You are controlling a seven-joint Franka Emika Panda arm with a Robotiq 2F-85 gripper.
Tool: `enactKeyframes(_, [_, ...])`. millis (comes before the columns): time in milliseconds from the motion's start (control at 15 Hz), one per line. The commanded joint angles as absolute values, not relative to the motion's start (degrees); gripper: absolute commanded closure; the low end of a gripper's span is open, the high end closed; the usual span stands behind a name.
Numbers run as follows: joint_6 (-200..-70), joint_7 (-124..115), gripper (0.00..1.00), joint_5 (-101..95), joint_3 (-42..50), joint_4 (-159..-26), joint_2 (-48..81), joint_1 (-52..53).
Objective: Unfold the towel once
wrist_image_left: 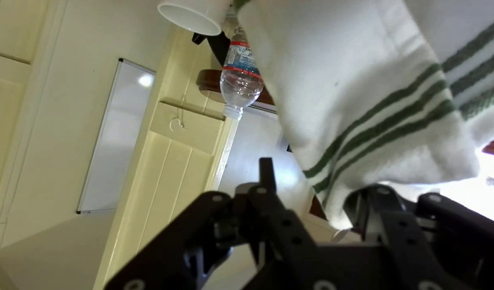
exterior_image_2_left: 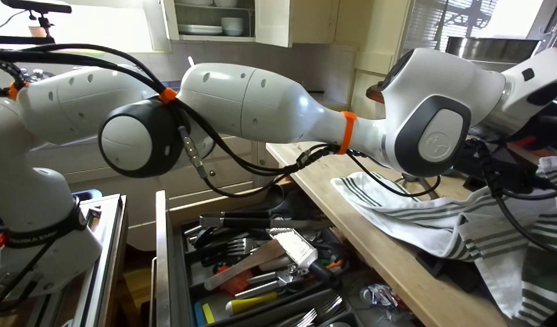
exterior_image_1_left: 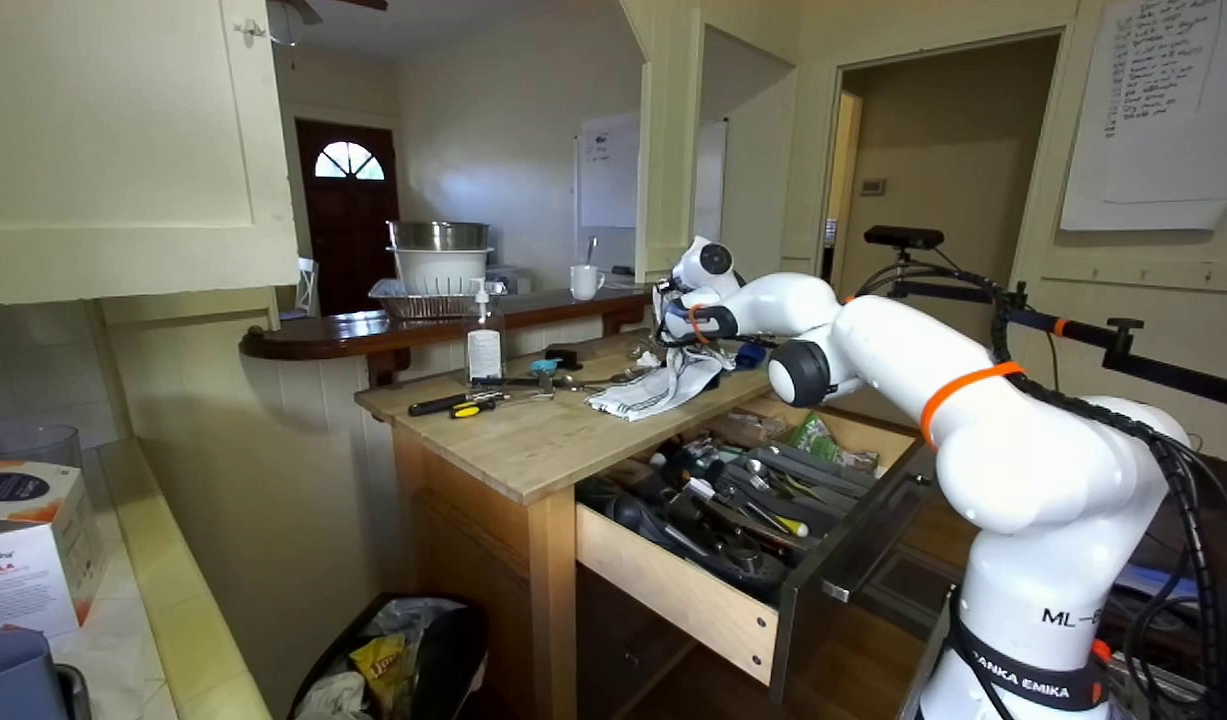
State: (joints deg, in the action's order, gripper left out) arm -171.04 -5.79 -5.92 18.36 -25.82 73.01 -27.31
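The towel (wrist_image_left: 363,80), white with dark green stripes, is creased and bunched. In an exterior view part of the towel (exterior_image_1_left: 653,390) lies flat on the wooden counter, and part rises under the gripper. In an exterior view the towel (exterior_image_2_left: 410,213) spreads along the counter edge with folds raised at the right. My gripper (wrist_image_left: 317,185) has its fingers partly apart in the wrist view. The towel's edge drapes over the right finger and hides its tip; the left finger is bare. The gripper (exterior_image_1_left: 673,335) is raised over the towel at the counter's far end.
An open drawer (exterior_image_1_left: 673,590) full of utensils sits below the counter (exterior_image_1_left: 513,450). A yellow-and-black tool (exterior_image_1_left: 473,408), a pump bottle (exterior_image_1_left: 484,345) and other tools are on the counter. A raised ledge (exterior_image_1_left: 343,335) runs behind it. A plastic bottle (wrist_image_left: 242,76) shows in the wrist view.
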Motion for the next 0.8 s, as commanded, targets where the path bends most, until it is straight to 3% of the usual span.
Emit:
enactKeyframes(0, [-166.9,-8.6,0.23,-5.0,18.8,-26.7,70.9,-25.5])
enactKeyframes(200, [-159.1,-4.8,0.01,-2.9,11.9,-28.8,67.2,-24.1])
enactKeyframes(467, [-150.8,-7.8,0.00,0.8,6.7,-28.1,64.3,-23.9])
enactKeyframes(733, [-145.3,-17.9,0.01,1.3,9.0,-27.5,61.8,-25.7])
